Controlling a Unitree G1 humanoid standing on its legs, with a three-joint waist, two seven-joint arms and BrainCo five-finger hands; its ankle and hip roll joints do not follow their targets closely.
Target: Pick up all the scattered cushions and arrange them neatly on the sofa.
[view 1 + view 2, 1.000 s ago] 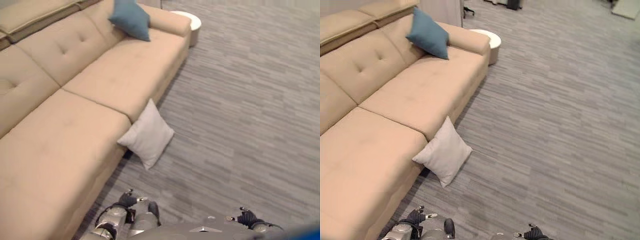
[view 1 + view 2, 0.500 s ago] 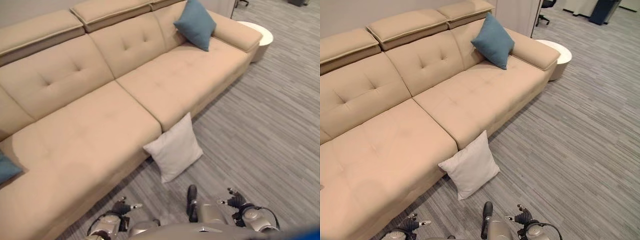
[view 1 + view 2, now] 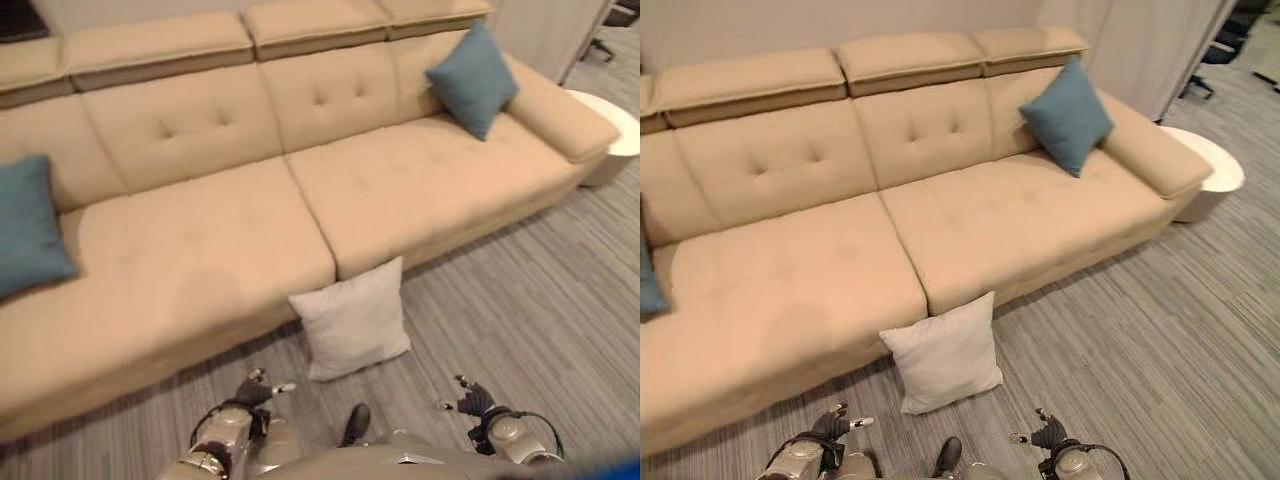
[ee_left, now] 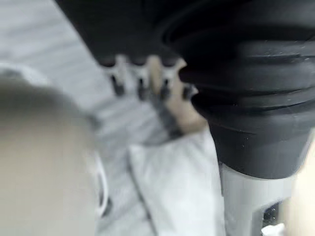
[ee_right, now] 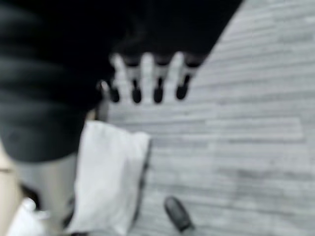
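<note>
Presently, operator, your white cushion (image 3: 944, 354) stands on the grey floor (image 3: 1160, 340), leaning against the front of the beige sofa (image 3: 810, 290) at the seam between two seat sections. One blue cushion (image 3: 1066, 114) rests against the backrest beside the sofa's right armrest; another blue cushion (image 3: 30, 226) sits at its left end. Your left hand (image 3: 258, 389) and right hand (image 3: 470, 400) hang low near the floor, fingers straight, holding nothing. A round white side table (image 3: 1208, 178) stands just past the right armrest.
</note>
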